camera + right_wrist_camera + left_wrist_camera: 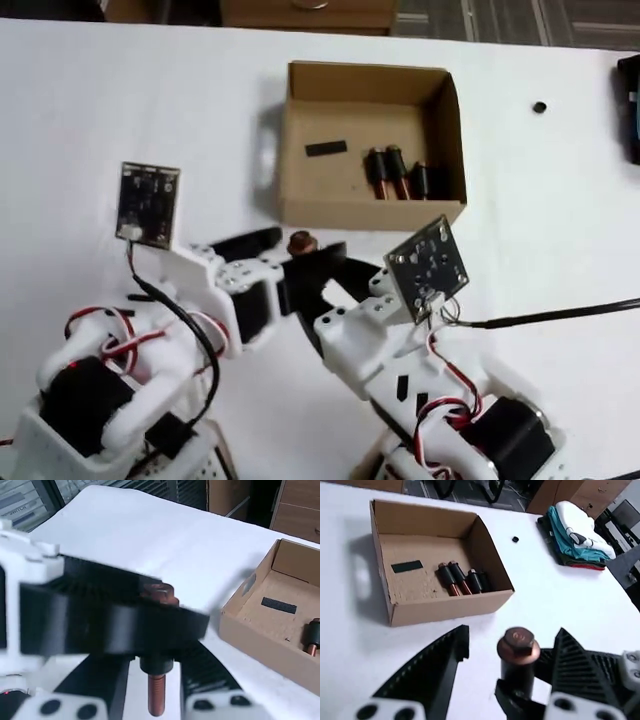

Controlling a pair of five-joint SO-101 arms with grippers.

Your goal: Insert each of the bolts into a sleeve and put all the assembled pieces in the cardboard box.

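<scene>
A copper bolt [303, 242] stands upright in a black sleeve [516, 672], held off the table just in front of the cardboard box [370, 212]. My right gripper [156, 682] is shut on the sleeve [156, 665], and the bolt's thread [156, 697] hangs below it. My left gripper [512, 637] is open around the same piece from the other side, one finger [437, 667] well clear of it. In the right wrist view the left arm's fingers [115, 625] cross in front of the bolt. Three assembled pieces [397, 172] lie in the box.
A black strip [326, 148] lies on the box floor. A small black part [539, 106] sits on the table right of the box. Folded clothes [575, 535] lie at the table's right edge. The two arms' bodies crowd the table's near side.
</scene>
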